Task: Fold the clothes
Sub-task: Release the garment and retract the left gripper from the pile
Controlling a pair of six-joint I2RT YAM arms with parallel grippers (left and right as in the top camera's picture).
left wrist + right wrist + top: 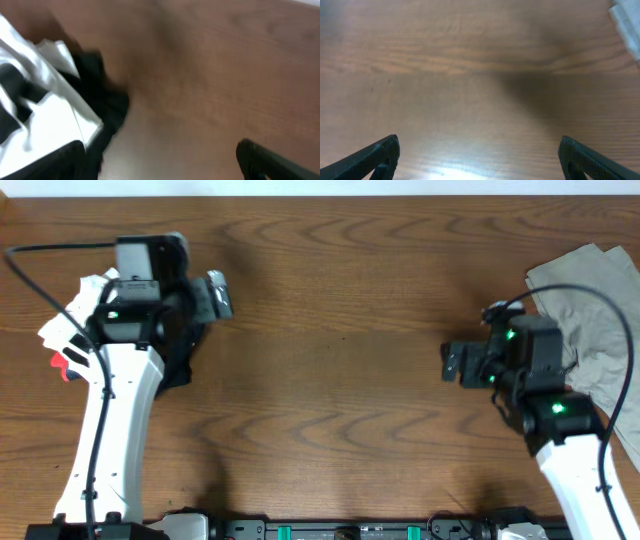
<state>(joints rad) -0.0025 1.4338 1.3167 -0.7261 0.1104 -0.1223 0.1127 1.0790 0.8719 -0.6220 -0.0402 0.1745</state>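
Note:
The clothes point(68, 332), a white T-shirt with black print and a dark part, lie bunched at the table's left side, mostly hidden under my left arm. The left wrist view shows the white and black fabric point(45, 110) at the left edge. My left gripper point(217, 293) is open just right of the bunch, over bare wood, with nothing between its fingers point(160, 167). Far off to the right my right gripper point(453, 364) is open too, its fingers spread wide above bare wood point(479, 157), holding nothing.
A crumpled beige-grey cloth point(592, 305) lies at the back right, partly under my right arm; a pale corner of fabric point(626, 20) shows in the right wrist view. Brown wooden table point(340, 330) stretches between the two arms.

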